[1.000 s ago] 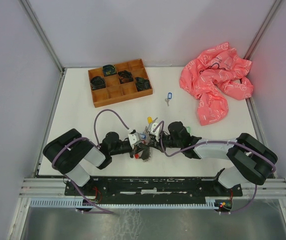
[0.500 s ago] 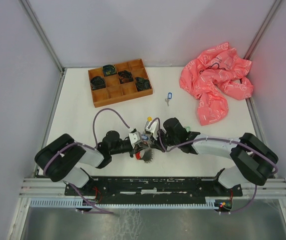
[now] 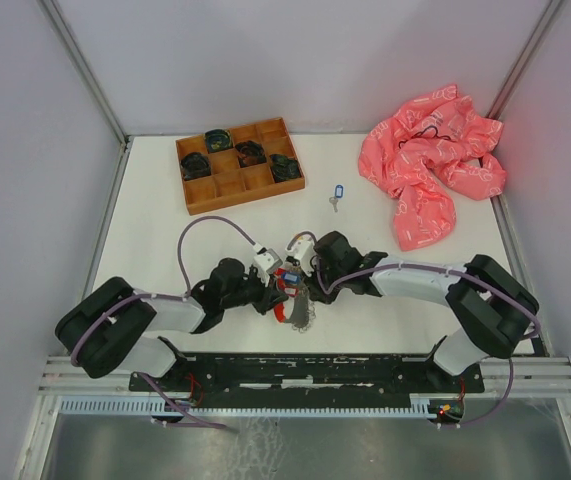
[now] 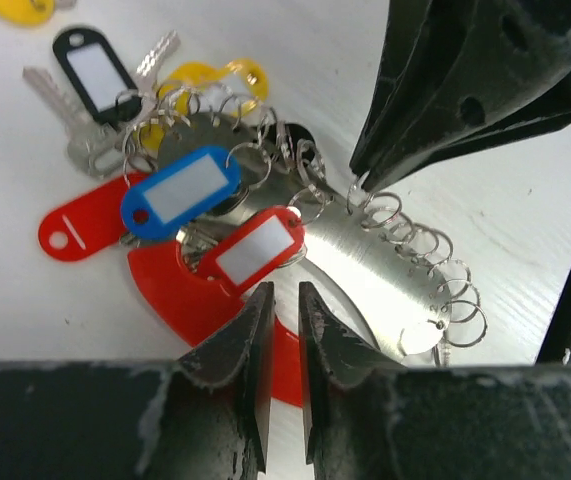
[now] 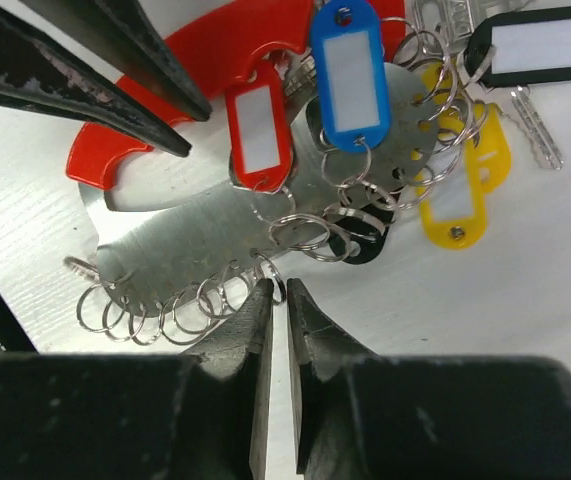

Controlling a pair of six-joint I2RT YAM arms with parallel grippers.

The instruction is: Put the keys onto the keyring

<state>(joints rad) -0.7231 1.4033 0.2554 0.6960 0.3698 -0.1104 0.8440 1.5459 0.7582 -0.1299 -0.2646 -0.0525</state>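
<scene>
The keyring (image 3: pixel 298 305) lies on the table between both grippers: a silvery plate (image 4: pixel 365 250) edged with small rings, joined to a red plastic loop (image 4: pixel 185 300). Keys hang on it with a blue tag (image 4: pixel 187 190), red tag (image 4: pixel 255 250), yellow tag (image 4: pixel 205 80) and black tag (image 4: pixel 95 75). My left gripper (image 4: pixel 285 292) sits over the red loop, jaws a narrow gap apart, clamping nothing. My right gripper (image 5: pixel 277 290) is at the plate's ringed edge (image 5: pixel 185 245), jaws slightly parted, one small ring (image 5: pixel 277 275) at its tips. A loose key with a blue tag (image 3: pixel 337 193) lies farther back.
A wooden compartment tray (image 3: pixel 240 165) with dark items stands at the back left. A crumpled pink cloth (image 3: pixel 430 165) lies at the back right. Both arms stretch low across the table's near middle, wrists almost touching.
Both grippers' jaws have parted from shut to a narrow gap. The grippers came down a little, and the key bunch lies about where it was on the table.
</scene>
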